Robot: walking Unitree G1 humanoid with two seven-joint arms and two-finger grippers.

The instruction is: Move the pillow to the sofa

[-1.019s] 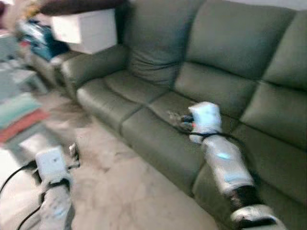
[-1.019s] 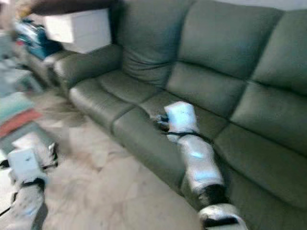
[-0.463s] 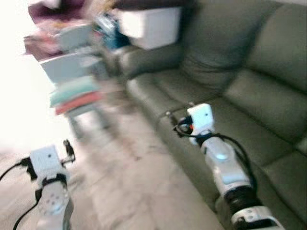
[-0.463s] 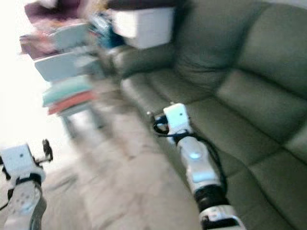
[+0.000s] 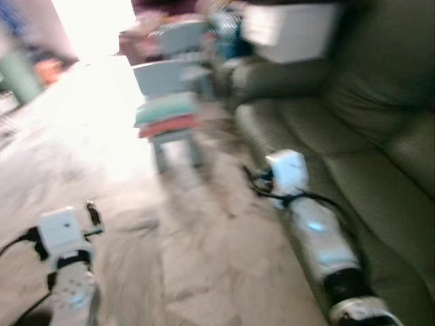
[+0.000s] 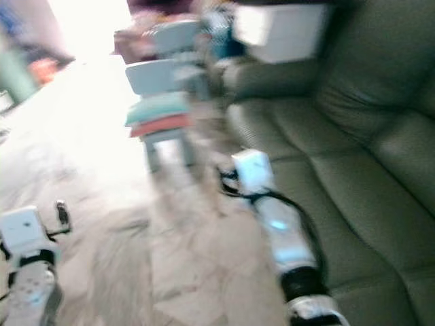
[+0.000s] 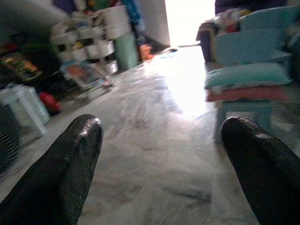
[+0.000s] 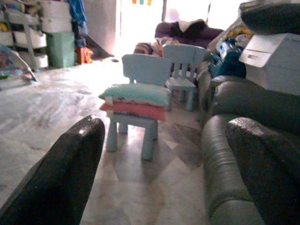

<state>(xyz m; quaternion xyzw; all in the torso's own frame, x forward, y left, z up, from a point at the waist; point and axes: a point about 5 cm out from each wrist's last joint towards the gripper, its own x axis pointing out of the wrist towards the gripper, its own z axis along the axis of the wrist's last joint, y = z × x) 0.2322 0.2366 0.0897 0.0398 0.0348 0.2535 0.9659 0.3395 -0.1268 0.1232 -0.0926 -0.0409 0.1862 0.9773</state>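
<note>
Head views (blurred): we take the small light-blue chair [image 5: 170,102] as landmark. Two pillows lie stacked on its seat, a teal pillow [image 5: 166,109] on top of a red pillow [image 5: 170,126]. The dark green sofa [image 5: 353,156] stands just beside the chair, on its right, and a white box [image 5: 292,30] rests on the sofa's armrest beyond the chair. Our right gripper [image 5: 255,182] hangs nearer than the chair, at the sofa's front edge; our left gripper [image 5: 92,216] hangs over the pale floor [image 5: 190,272], well apart from the chair.

Left wrist view: the left gripper [image 7: 161,154] is spread wide with nothing between its fingers; the chair [image 7: 248,70] with the pillows is ahead.

Right wrist view: the right gripper [image 8: 164,164] is likewise spread wide; the teal pillow [image 8: 137,93] and red pillow [image 8: 133,110] lie on the chair [image 8: 140,89] ahead, with the sofa [image 8: 234,154] beside it.
</note>
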